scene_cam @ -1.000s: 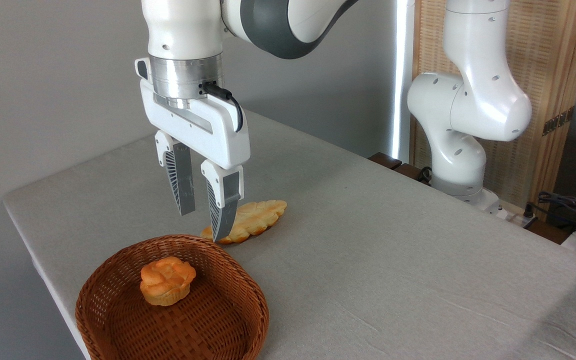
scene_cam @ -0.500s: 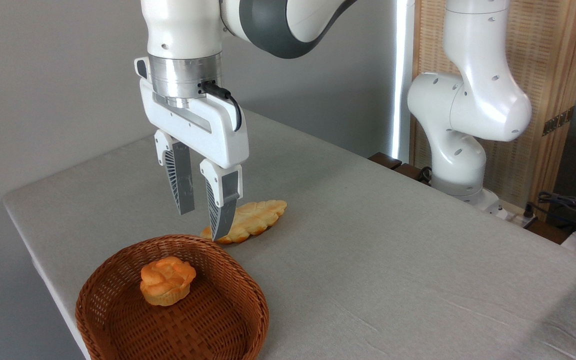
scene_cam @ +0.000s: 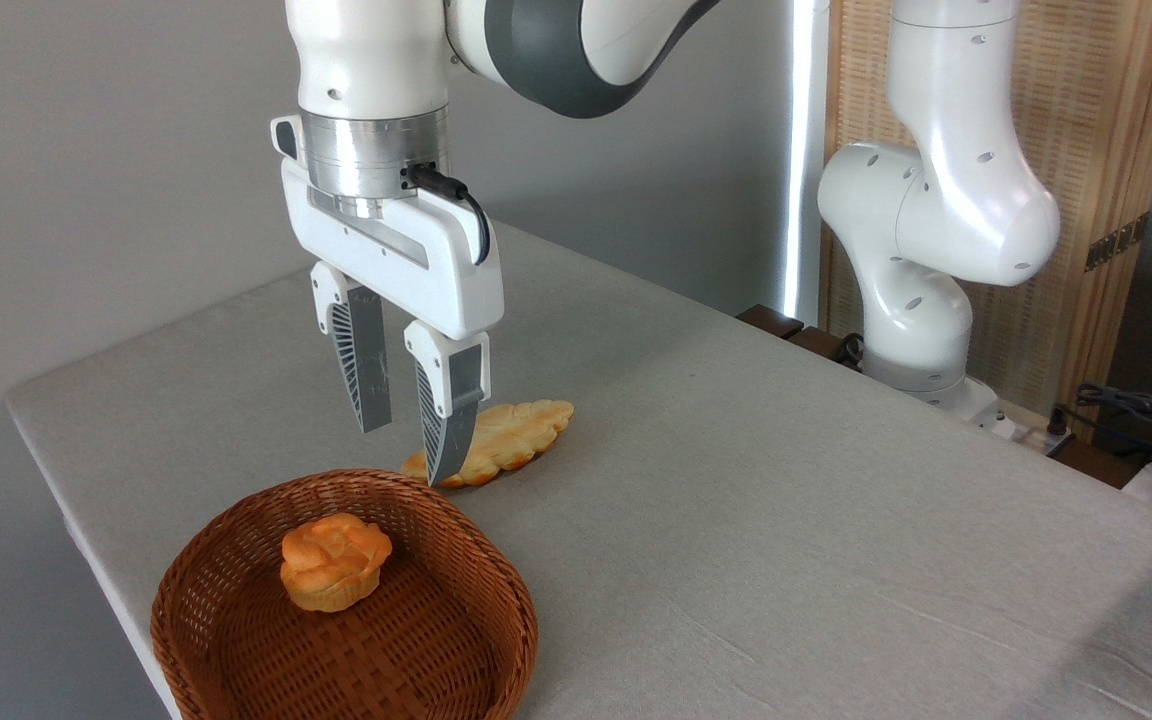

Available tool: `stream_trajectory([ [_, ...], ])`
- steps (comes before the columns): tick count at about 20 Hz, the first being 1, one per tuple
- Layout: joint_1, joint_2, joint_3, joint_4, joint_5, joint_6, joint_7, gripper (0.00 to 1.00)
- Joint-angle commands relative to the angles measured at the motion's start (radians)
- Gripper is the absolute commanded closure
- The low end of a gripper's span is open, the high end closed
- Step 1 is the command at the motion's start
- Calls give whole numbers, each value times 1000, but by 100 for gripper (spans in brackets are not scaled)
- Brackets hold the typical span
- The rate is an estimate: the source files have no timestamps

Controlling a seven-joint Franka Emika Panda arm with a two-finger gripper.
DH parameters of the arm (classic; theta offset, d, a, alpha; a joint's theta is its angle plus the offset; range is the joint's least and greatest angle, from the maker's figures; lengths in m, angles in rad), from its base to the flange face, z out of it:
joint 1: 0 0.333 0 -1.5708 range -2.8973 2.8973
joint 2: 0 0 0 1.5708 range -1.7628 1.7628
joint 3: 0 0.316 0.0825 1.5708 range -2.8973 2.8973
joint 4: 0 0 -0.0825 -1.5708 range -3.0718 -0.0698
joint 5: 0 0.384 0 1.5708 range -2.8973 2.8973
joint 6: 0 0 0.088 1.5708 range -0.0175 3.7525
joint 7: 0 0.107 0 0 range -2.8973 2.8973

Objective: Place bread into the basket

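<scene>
Fixed cam, only view: gripper (scene_cam: 406,455) is hanging over the table (scene_cam: 786,520) w/ jaws parted and gripping nothing, tips pointing down well above the table top. The bread is lying flat on the table, just behind the basket (scene_cam: 496,640), outside its rim and apart from it as far as can be seen; one finger (scene_cam: 451,420) is covering part of the loaf from this angle, so contact can't be judged. A small round bun (scene_cam: 334,560) is sitting inside the basket already. Progress, judging from this: approach is underway, but grasp, lift, carry and drop are all left. Next prob needs the jaws going down astride the loaf and closing.
</scene>
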Motion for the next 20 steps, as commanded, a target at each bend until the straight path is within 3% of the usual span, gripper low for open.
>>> stream_trajectory([
  [1,-19,-3,17,14,8,-22,-5,0],
  [12,-22,-8,10,-7,3,-21,-5,0],
  [16,-22,-67,10,-95,3,-18,3,0],
  [20,-73,-121,12,-202,5,-13,12,0],
])
